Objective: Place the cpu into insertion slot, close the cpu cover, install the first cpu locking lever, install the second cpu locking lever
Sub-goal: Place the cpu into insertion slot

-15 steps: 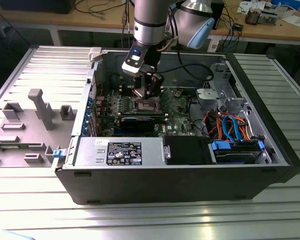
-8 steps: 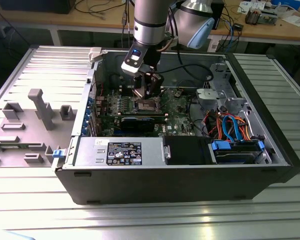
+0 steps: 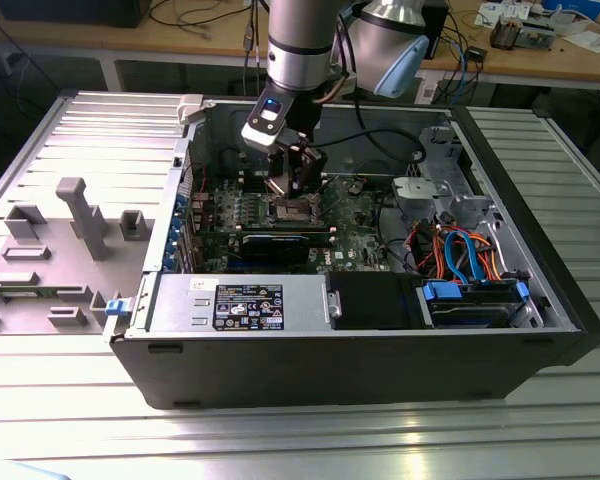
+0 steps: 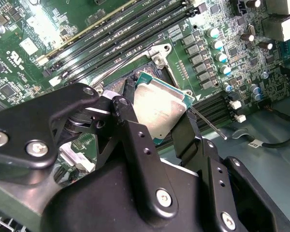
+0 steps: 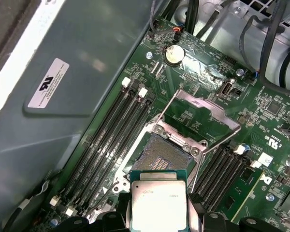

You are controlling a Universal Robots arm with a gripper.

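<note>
While its two fingers (image 4: 183, 130) pinch the cpu (image 4: 160, 108) by opposite edges, the gripper (image 4: 158, 115) is closed only to chip width. Cpu is metal top up, over the near edge of the slot (image 5: 162, 153), not seated. Cover (image 5: 208, 107) is flipped open at slot's far edge. Slot is mid-board (image 5: 261, 104), between mem slot banks (image 5: 111, 140).

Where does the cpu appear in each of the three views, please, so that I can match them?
Exterior view: too small to pick out; the claw hangs over the insertion slot.
Second wrist view: the cpu is clamped, tilted, in the claw.
First wrist view: the cpu, in the claw, near the insertion slot.
Shared landmark: the insertion slot.
</note>
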